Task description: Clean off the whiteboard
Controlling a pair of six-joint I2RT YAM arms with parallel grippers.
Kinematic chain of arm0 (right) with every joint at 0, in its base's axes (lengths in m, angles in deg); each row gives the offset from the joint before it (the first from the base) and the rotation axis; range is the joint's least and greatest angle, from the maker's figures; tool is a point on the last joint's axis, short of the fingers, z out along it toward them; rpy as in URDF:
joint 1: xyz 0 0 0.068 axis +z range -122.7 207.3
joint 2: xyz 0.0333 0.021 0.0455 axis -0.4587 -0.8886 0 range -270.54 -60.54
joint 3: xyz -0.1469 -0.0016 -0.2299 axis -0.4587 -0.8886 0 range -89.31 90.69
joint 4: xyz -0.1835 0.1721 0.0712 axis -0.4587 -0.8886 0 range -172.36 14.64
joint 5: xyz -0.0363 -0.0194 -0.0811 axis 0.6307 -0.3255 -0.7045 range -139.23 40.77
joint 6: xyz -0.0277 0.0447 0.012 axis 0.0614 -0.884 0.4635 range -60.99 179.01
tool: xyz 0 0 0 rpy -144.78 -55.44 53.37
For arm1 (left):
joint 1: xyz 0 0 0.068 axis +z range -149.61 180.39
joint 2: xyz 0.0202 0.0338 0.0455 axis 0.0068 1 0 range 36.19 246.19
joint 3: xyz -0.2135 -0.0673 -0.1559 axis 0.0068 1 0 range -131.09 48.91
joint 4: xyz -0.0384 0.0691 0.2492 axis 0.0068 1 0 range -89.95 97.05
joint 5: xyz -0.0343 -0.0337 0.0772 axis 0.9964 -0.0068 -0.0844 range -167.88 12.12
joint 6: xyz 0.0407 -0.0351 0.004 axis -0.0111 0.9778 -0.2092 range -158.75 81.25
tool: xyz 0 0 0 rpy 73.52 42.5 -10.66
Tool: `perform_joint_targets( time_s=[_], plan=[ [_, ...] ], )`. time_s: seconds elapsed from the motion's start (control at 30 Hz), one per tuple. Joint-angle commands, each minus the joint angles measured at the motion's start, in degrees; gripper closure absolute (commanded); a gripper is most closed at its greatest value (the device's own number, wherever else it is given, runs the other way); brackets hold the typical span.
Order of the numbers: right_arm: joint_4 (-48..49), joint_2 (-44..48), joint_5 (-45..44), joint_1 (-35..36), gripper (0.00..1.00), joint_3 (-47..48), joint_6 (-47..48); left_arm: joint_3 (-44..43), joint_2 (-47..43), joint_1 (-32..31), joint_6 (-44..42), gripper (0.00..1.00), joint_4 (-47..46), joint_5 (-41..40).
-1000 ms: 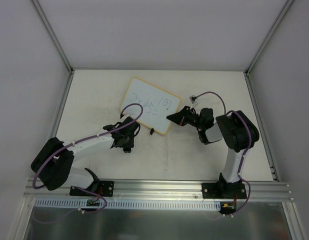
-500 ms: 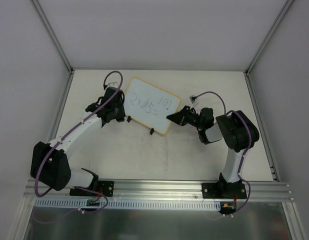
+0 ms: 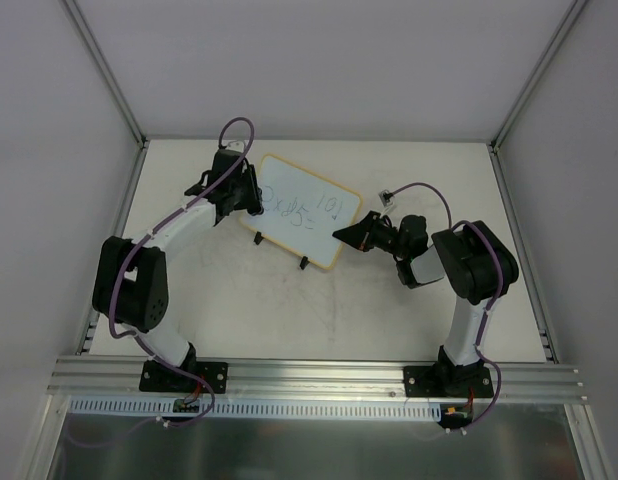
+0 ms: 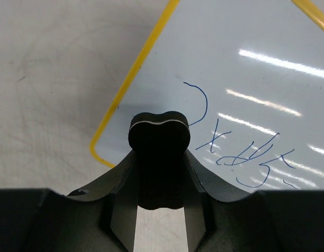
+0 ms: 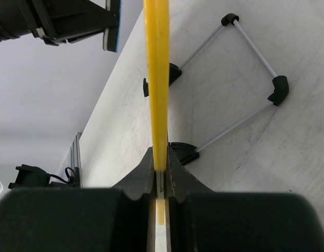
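Observation:
The whiteboard (image 3: 307, 212) lies tilted at the table's middle back, with blue sums (image 4: 246, 160) written on it and a yellow rim (image 5: 157, 79). My right gripper (image 3: 343, 236) is shut on the rim of its right edge; in the right wrist view (image 5: 161, 164) the board stands edge-on between the fingers. My left gripper (image 3: 253, 196) is at the board's left end, shut on a small black eraser (image 4: 159, 152). The eraser's tip sits over the board's lower left corner, just left of the first written figure.
Two black clip feet (image 3: 303, 263) on a thin wire stand (image 5: 240, 79) stick out from the board's near edge. Upright frame posts and grey walls close in the table. An aluminium rail (image 3: 319, 375) with both arm bases runs along the near edge.
My left arm swung from the board's near edge up and around to its far left end, carrying the eraser onto the corner. Board and right arm stayed put.

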Motion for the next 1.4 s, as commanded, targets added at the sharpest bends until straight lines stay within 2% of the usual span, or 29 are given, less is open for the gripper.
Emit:
perform_joint_targets(
  time_s=[0.0,0.13,0.6,1.0,1.37],
  plan=[
    [10.1,0.9,-2.3,-0.7,1.0,1.4,0.1,3.4,0.3,0.5,-1.3,1.0,-12.9,3.5],
    [10.1,0.9,-2.4,-0.7,1.0,1.4,0.2,6.3,0.1,0.5,-2.2,1.0,-17.4,2.6],
    [10.2,0.6,-2.3,-0.8,1.0,1.5,0.0,6.5,4.4,0.5,-3.2,1.0,-19.2,-0.7],
    [10.1,0.5,-2.2,-0.9,1.0,1.7,-0.2,10.9,5.0,0.4,-1.6,1.0,-23.1,2.6],
    [10.1,0.3,-2.0,-0.9,1.0,1.9,-0.1,15.9,4.5,-6.0,-1.1,1.0,-29.9,-0.9]
  ],
)
